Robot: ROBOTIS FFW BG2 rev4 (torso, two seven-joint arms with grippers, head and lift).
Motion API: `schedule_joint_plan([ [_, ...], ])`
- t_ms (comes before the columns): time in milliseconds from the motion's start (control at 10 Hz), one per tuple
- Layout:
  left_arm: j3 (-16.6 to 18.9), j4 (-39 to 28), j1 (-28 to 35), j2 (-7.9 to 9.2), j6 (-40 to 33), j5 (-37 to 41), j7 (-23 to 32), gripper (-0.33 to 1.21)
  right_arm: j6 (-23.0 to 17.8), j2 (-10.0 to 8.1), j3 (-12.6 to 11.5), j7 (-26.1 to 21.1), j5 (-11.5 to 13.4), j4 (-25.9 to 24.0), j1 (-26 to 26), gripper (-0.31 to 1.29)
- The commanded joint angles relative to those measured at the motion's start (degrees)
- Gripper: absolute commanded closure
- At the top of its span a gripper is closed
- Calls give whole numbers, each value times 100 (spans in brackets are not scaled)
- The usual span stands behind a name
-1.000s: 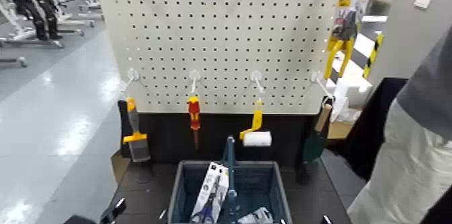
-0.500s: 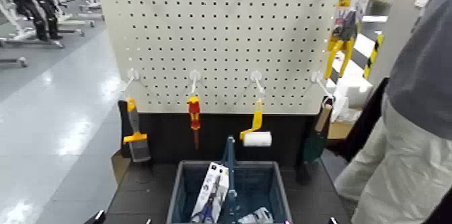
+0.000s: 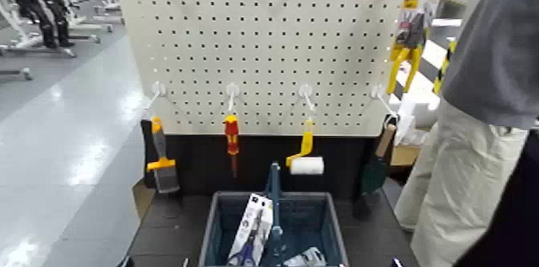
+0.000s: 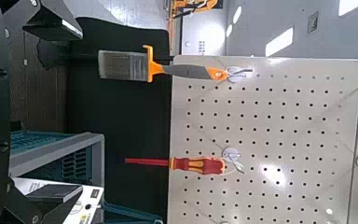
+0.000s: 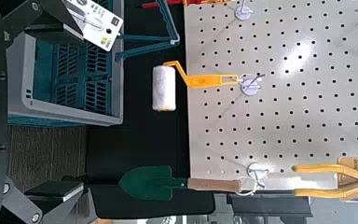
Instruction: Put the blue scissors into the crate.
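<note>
Scissors (image 3: 250, 234) are seen propped nr. crate's (image 3: 335, 230) L edge; L gripper (image 4: 56, 110) & R gripper (image 5: 56, 107) held alongside, fingers spread.

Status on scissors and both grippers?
Blue scissors in crate. Left gripper open, empty. Right gripper open, empty. Nothing blocking.

Glossy printed paper card (image 3: 258, 216) in a slatted plastic crate (image 3: 331, 226), smooth metal pegboard (image 3: 265, 46), wooden trowel handle (image 5: 214, 185)

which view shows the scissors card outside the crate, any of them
No, the scissors card stands inside the crate, left of its upright handle.
</note>
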Motion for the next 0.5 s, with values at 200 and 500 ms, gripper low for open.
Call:
schedule_joint_plan([
  [200, -138, 15, -25, -176, -7, 71, 89, 15, 19, -2, -11, 29, 9, -8, -11, 18],
  [500, -138, 15, -25, -176, 2, 71, 98, 15, 344, 33, -28, -24, 123, -175, -2, 15],
])
